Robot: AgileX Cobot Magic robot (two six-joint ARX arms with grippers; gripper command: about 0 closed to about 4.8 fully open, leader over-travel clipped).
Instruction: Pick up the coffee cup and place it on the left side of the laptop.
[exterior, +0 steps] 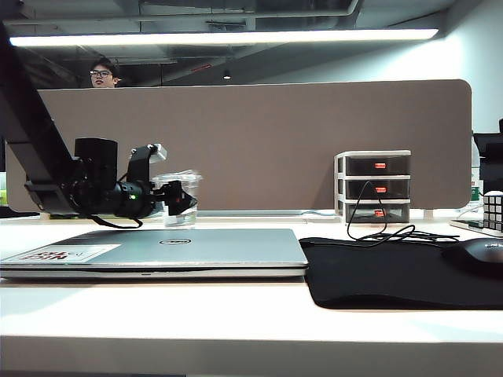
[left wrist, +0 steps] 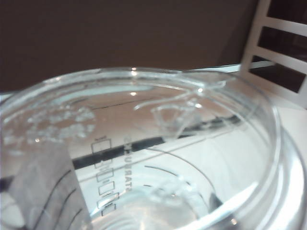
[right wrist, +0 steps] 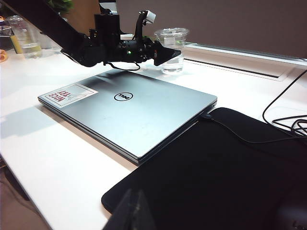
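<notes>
The coffee cup (exterior: pixel 184 185), clear plastic with a lid, stands on the white desk just behind the closed silver laptop (exterior: pixel 196 247), near its middle. My left gripper (exterior: pixel 179 198) reaches in level from the left, its black fingers closed on either side of the cup's body. In the left wrist view the cup (left wrist: pixel 158 158) fills the picture, and a grey ribbed pad (left wrist: pixel 43 191) lies against its wall. From the right wrist view I see the cup (right wrist: pixel 171 38) beyond the laptop (right wrist: pixel 129 112), with the left gripper (right wrist: pixel 171 54) on it. My right gripper (right wrist: pixel 134 211) hangs shut over the mouse mat's near corner.
A black mouse mat (exterior: pixel 377 271) lies right of the laptop with a mouse (exterior: pixel 479 253) on it and a cable (exterior: pixel 377 232) running across. A small drawer unit (exterior: pixel 374 187) stands at the back against the brown partition. A jar (right wrist: pixel 24 36) stands far left.
</notes>
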